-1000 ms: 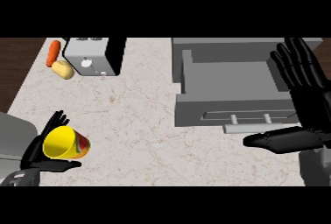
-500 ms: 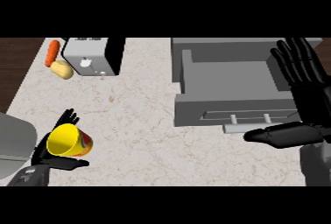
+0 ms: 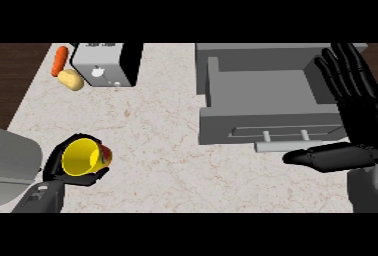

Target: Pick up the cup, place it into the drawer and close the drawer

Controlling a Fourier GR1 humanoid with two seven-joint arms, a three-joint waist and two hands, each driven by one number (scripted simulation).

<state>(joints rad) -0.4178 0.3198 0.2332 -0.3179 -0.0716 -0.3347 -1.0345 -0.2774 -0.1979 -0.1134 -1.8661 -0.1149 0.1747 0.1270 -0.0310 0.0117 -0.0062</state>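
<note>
Head view: my left hand (image 3: pixel 68 176), near left, fingers curled round the yellow cup (image 3: pixel 83 157). My right hand (image 3: pixel 347 95), right edge, fingers straight and spread wide, beside the open grey drawer (image 3: pixel 266 107). Toaster (image 3: pixel 107 64), carrot (image 3: pixel 60 60), potato (image 3: pixel 71 80) far left.

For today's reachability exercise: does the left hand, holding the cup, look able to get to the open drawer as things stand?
Probably yes. The left hand curls round the yellow cup, and only bare counter lies between it and the open drawer. The right hand stands open at the drawer's far side, not across the path.
</note>
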